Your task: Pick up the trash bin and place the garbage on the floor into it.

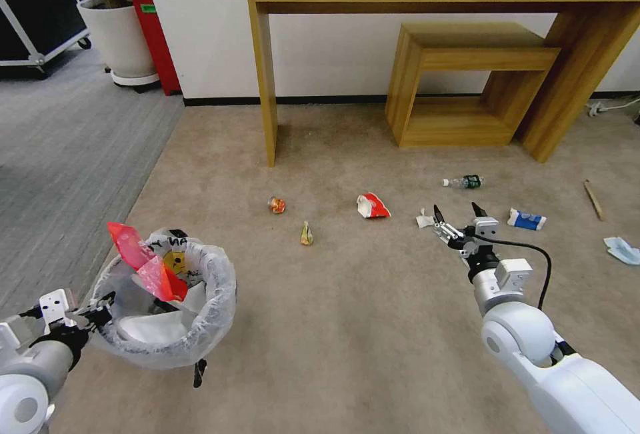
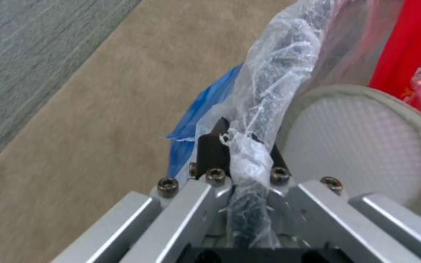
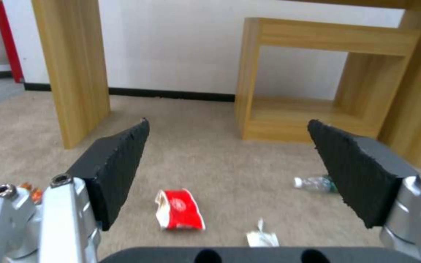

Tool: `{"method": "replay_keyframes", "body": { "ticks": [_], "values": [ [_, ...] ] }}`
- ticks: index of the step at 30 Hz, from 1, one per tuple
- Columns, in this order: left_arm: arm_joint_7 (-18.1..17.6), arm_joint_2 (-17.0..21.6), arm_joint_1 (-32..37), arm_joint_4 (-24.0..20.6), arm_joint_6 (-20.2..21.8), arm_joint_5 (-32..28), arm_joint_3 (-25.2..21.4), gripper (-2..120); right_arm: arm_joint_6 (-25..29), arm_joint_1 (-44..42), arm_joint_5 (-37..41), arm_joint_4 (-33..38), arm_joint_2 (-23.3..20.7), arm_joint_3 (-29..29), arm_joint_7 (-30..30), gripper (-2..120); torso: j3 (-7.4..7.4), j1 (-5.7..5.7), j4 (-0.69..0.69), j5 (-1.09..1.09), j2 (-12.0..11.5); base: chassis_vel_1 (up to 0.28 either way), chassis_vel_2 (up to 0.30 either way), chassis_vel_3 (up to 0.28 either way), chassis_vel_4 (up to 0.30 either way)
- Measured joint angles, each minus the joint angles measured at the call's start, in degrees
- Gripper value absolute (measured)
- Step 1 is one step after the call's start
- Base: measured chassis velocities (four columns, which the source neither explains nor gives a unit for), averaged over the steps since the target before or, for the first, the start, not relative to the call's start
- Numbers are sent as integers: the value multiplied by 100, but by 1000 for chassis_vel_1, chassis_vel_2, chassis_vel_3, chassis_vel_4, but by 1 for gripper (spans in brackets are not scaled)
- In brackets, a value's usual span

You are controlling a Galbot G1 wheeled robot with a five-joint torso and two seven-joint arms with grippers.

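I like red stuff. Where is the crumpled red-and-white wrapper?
Head view: the crumpled red-and-white wrapper lies mid-floor on beige carpet, between a yellow-green scrap and the open right gripper.

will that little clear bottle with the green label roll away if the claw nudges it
Probably. The bottle lies on its side on the carpet, so a sideways nudge could roll it. It looks clear and empty, so likely light. The open right claw should close across its body.
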Motion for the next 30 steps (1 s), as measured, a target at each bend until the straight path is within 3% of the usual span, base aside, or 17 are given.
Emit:
{"method": "replay_keyframes", "body": {
  "ticks": [6, 12, 30],
  "values": [
    [6, -9, -21, 20, -5, 12, 20, 0, 25, 46, -2, -24, 25, -44, 16, 85, 1, 0, -2, -3, 0, -278, 276, 261, -266],
    [7, -36, -57, 31, -11, 27, 63, 0, 213, 89, -11, -68, 63, -85, -6, 95, 3, 2, 0, -3, 0, -164, 194, 166, -179],
    [6, -126, 3, -40, -17, 80, 51, 0, 242, 95, -68, -91, 88, -50, 9, 94, 0, 0, 0, -1, 0, 14, -13, -16, 9]
  ]
}}
